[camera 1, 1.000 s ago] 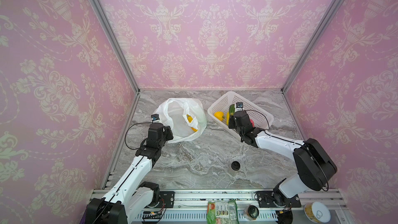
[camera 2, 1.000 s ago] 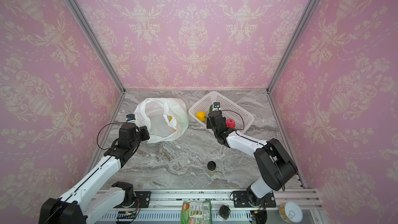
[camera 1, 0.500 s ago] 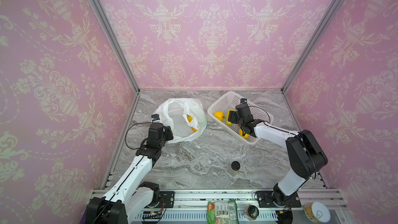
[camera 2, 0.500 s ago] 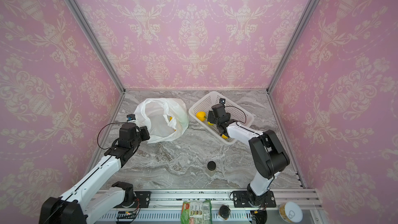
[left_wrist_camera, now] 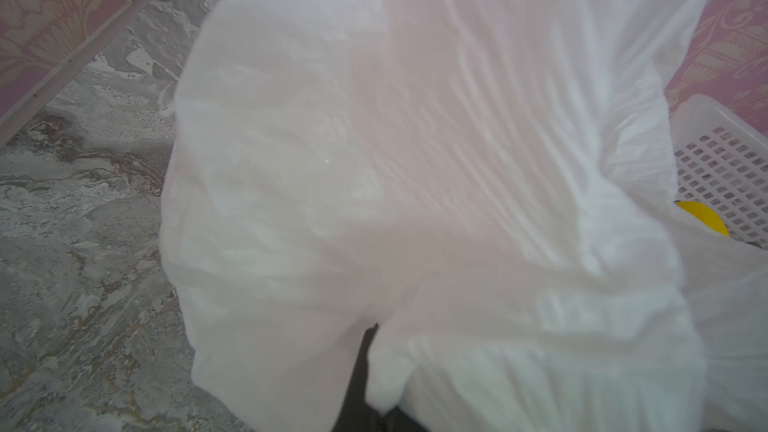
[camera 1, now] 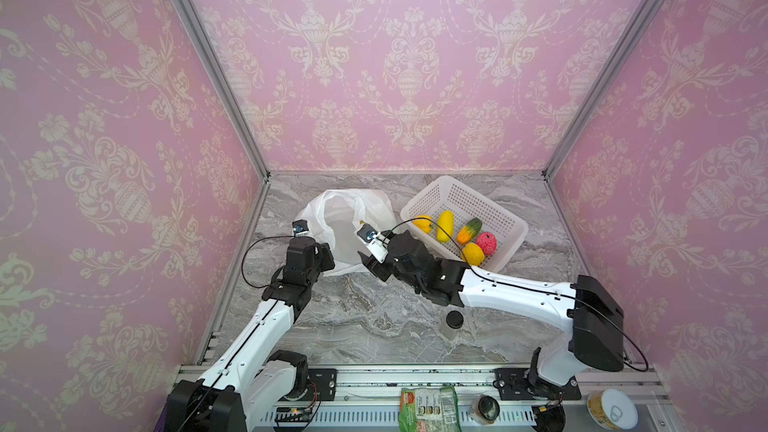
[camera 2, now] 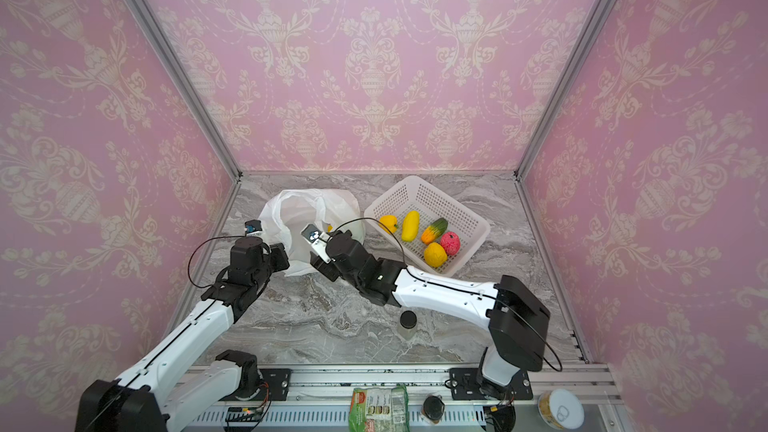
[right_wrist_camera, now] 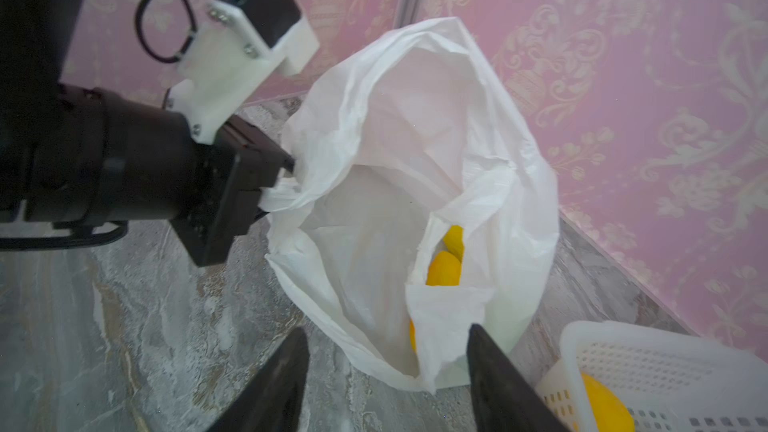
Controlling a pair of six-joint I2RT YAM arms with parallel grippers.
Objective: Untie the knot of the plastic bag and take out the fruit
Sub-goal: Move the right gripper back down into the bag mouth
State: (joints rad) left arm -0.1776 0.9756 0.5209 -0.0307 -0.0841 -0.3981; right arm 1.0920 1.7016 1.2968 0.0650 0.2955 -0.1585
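Bag open, knot gone, fruit partly moved over.

Nearest: a small black-lidded jar (camera 1: pixel 454 320) stands alone on the table (camera 1: pixel 374 326). Beyond it, the right jaws stand apart and empty, aimed at the mouth of the plastic bag (camera 1: pixel 345 218). The left jaws are pinched tight on a fold of the bag's rim, holding the mouth up. No knot shows and the handles hang loose, so untying looks done. Inside the bag lie a few yellow fruit (right_wrist_camera: pixel 444 268), low down and half behind a flap; exact count unclear. Farthest: the white basket (camera 1: pixel 440 191), just beside the bag, holds five pieces: yellow pepper (camera 1: pixel 423 223), long yellow one (camera 1: pixel 444 225), green-orange one (camera 1: pixel 469 231), pink-red round one (camera 1: pixel 486 243), orange-yellow one (camera 1: pixel 473 253). Left to do, by my reckoning: lift out the yellow pieces in the bag.
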